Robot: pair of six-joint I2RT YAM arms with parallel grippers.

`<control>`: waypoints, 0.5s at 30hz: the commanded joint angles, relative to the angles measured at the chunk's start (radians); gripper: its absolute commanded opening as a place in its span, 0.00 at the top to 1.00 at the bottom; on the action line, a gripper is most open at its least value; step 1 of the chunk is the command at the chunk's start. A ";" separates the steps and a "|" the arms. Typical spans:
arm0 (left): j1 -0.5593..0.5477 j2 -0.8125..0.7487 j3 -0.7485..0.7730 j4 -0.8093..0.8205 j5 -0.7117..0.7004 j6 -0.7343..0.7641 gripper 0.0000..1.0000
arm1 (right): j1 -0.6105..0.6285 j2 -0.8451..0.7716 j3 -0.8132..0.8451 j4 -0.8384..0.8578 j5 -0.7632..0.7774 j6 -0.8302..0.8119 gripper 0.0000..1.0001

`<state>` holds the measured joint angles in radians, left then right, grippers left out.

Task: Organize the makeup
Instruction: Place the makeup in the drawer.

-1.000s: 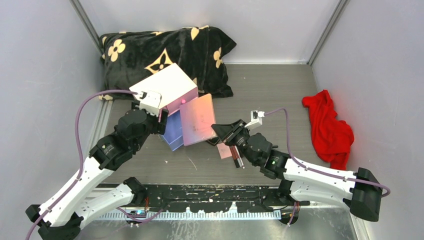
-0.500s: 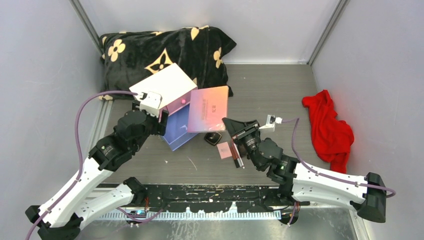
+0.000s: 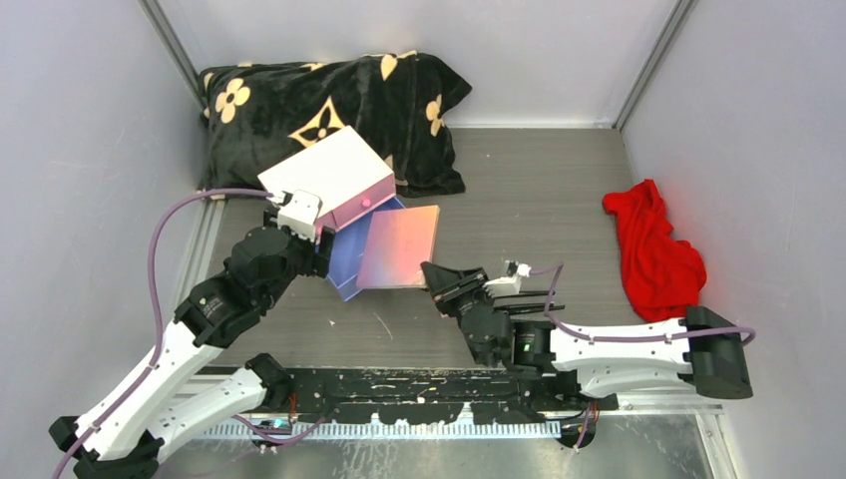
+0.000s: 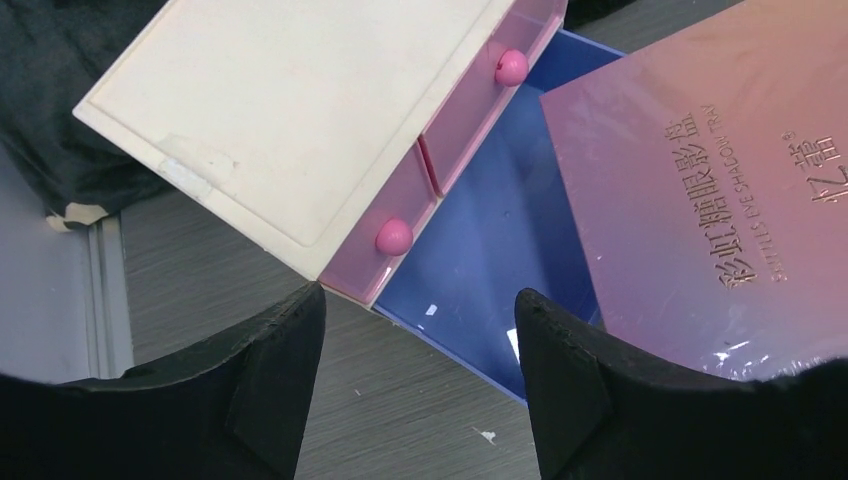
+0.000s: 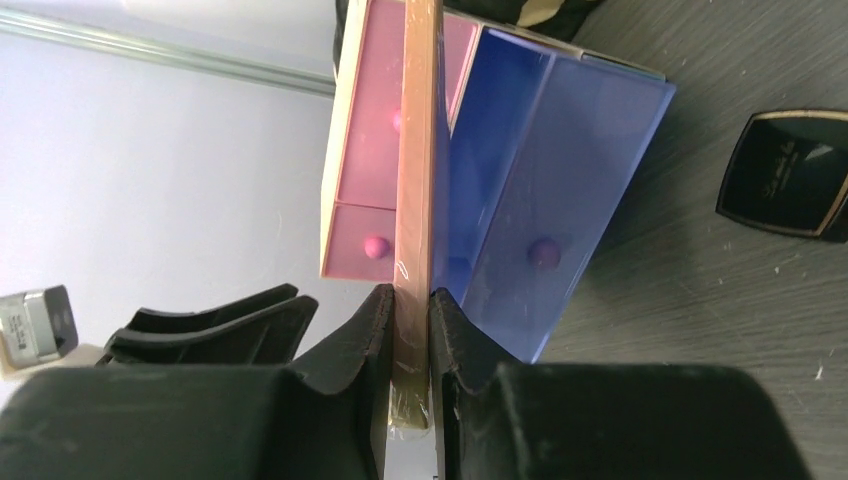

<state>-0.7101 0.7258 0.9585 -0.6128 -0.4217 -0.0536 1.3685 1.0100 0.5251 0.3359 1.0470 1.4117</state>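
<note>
The flat iridescent pink palette (image 3: pixel 399 246) hangs tilted over the pulled-out blue drawer (image 3: pixel 347 261) of the white chest (image 3: pixel 329 172). My right gripper (image 3: pixel 437 281) is shut on the palette's near edge. In the right wrist view the palette (image 5: pixel 418 180) stands edge-on between the pads of the right gripper (image 5: pixel 410 305). A black compact (image 5: pixel 790 172) lies on the table to its right. My left gripper (image 4: pixel 420 295) hovers open and empty over the blue drawer's (image 4: pixel 480 250) front corner, next to the palette (image 4: pixel 720 190). Other makeup is hidden under the right arm in the top view.
A black pillow with cream flowers (image 3: pixel 329 100) lies behind the chest. A red cloth (image 3: pixel 653 249) is bunched at the right wall. Two pink drawers with round knobs (image 4: pixel 395 237) sit shut above the blue one. Grey walls close in three sides.
The right arm swung the palette right and back, then brought it nearer and left over the blue drawer, staying high above the small items on the table. The left arm barely moved.
</note>
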 commanded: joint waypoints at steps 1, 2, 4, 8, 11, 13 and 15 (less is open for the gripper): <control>0.005 -0.017 -0.021 0.007 0.030 -0.018 0.31 | 0.060 0.027 0.093 0.106 0.213 0.088 0.99; 0.005 -0.022 -0.026 0.008 0.033 -0.013 0.31 | 0.068 0.033 0.097 0.104 0.238 0.096 0.99; 0.005 -0.031 -0.035 0.010 0.031 -0.007 0.31 | 0.093 0.038 0.094 0.096 0.282 0.125 0.99; 0.005 -0.037 -0.044 0.012 0.049 -0.008 0.30 | 0.138 0.039 0.115 -0.038 0.372 0.228 0.99; 0.005 -0.030 -0.044 0.017 0.063 -0.012 0.31 | 0.159 0.048 0.159 -0.206 0.436 0.356 0.99; 0.006 -0.024 -0.048 0.038 0.091 -0.015 0.32 | 0.159 0.068 0.181 -0.260 0.450 0.400 0.99; 0.006 -0.032 -0.061 0.085 0.164 -0.017 0.27 | 0.160 0.096 0.196 -0.257 0.460 0.412 0.99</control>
<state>-0.7101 0.7040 0.9096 -0.6189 -0.3622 -0.0578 1.5208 1.0752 0.6430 0.1356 1.3682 1.6844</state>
